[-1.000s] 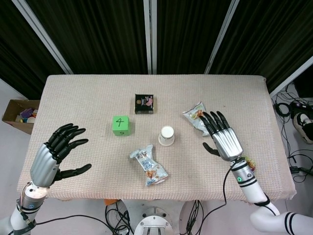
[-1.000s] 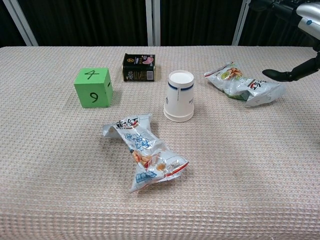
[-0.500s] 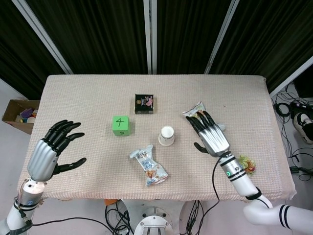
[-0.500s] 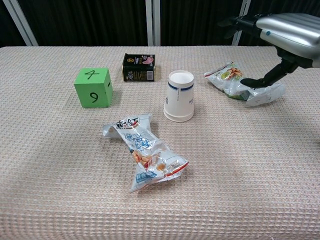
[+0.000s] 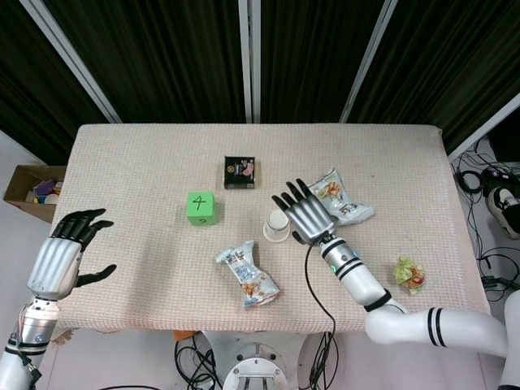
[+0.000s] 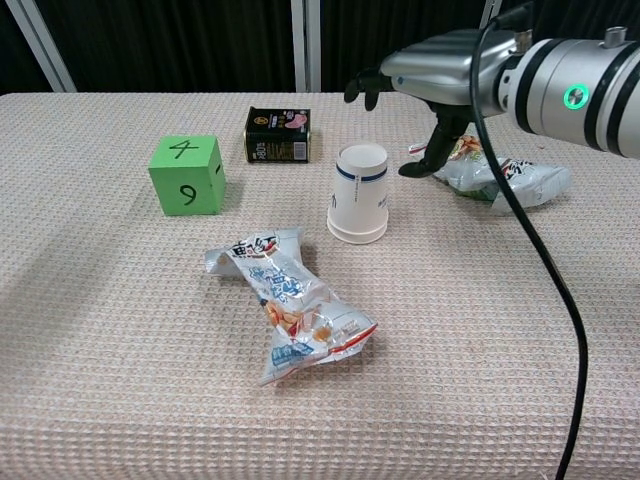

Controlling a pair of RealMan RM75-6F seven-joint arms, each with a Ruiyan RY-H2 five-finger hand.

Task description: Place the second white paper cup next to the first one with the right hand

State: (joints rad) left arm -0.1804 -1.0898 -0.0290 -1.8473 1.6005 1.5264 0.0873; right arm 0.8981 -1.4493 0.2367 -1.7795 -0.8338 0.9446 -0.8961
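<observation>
Swinging in from the table's right side, the right hand point(image 5: 302, 211) now hovers just beside the white paper cup point(image 6: 359, 192), where 1 second ago it sat out over the far snack bag. Its fingers are spread wide and it grasps nothing; in the chest view the palm rides level above the cup's right shoulder with the thumb hanging down close beside the cup wall, though I cannot tell whether it touches. Only 1 white paper cup shows, standing upside down near the middle of the beige table cloth point(image 5: 138, 162), wide rim on the cloth, unmoved.

Over on the other side, the left hand point(image 5: 61, 256) has drawn back toward the near-left edge of the table, fingers apart, holding nothing.

Around the cup: a green cube point(image 6: 187, 175) marked 4 on top and 9 on its front face sits to the left, a small dark tin point(image 6: 278, 134) lies behind it, and a crinkled snack packet point(image 6: 287, 305) lies in front, nearer the camera. A second snack bag point(image 6: 505, 178) lies to the right, partly hidden behind the right hand. Out near the right edge sits a small green and red wrapper point(image 5: 409, 273).
</observation>
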